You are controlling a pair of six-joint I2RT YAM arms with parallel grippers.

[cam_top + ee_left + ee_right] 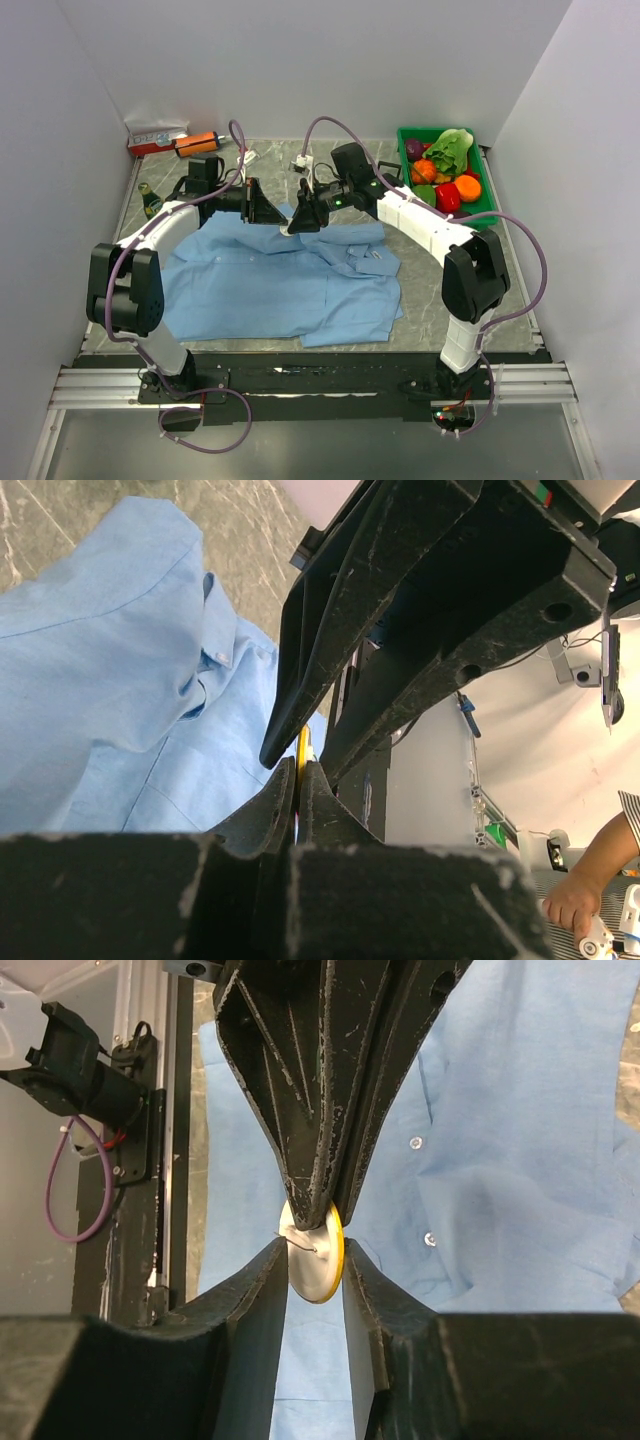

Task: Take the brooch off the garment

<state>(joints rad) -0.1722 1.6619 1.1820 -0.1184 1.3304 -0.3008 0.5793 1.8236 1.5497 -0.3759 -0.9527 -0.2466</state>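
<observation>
Looks like we're mid-pull here. The left (298, 770) claw is pinched shut on the brooch (318, 1272) and the right one is opening, just above the shirt's (270, 290) far edge, mid-worktop. We can't tell if the pin's free, so next we'd lift gently away from the cloth.

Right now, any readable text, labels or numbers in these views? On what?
No text is legible in any view.
Box: has print, too small to read.
Shirt: white patch, too small to read.
Brooch: no marking on the face that shows.
</observation>
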